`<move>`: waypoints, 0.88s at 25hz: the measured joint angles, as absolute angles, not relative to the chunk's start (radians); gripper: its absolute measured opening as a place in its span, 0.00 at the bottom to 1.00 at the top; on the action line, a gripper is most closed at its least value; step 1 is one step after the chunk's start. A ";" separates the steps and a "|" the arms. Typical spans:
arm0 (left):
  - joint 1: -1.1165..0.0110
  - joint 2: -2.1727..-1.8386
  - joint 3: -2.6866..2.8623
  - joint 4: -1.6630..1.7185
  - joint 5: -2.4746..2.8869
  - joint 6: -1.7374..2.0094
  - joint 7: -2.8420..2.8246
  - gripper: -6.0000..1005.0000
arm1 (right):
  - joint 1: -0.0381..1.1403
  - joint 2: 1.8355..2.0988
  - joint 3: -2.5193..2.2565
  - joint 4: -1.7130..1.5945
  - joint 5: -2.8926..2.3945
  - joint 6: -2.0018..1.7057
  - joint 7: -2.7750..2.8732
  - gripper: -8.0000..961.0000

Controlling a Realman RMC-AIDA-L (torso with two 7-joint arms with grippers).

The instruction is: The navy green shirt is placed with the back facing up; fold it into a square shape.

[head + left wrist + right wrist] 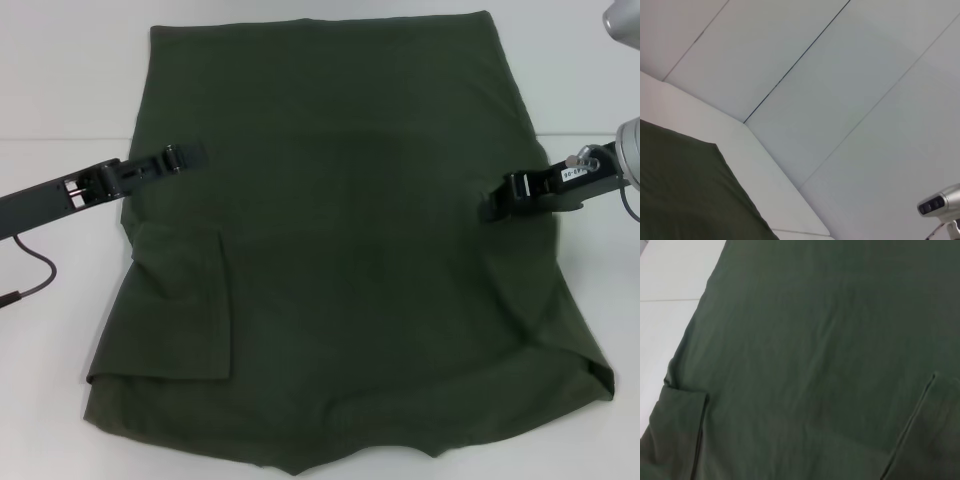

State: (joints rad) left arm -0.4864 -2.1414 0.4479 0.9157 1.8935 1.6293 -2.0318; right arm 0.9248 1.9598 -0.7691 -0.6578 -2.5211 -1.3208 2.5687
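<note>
There, the navy green shirt [350, 260] lay flat across the white counter [60, 90], plain side up, with a sleeve folded in over its left part. The left hand [185, 158] sat at the shirt's left edge and the right hand [497, 205] at its right edge, both raised above the counter. Whether either hand stood parted, or the right one gripped fabric, I could not tell.

White bench [60, 90] is lying under everything, bare surface showing on both sides. Pale wall panels [840, 100] with thin dark seams are standing behind its far edge. Dark cable [30, 275] is trailing over the bench's left side.
</note>
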 joint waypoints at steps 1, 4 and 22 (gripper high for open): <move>-0.486 -2.141 0.448 0.916 1.893 1.629 -2.031 0.88 | 0.922 1.960 -0.767 -0.657 -2.514 -1.323 2.565 0.01; -0.486 -2.140 0.448 0.913 1.893 1.622 -2.031 0.88 | 0.911 1.951 -0.761 -0.639 -2.445 -1.332 2.552 0.06; -0.464 -2.061 0.284 0.941 2.261 1.835 -2.439 0.87 | 0.743 1.841 -0.688 -0.688 -2.215 -1.461 2.455 0.74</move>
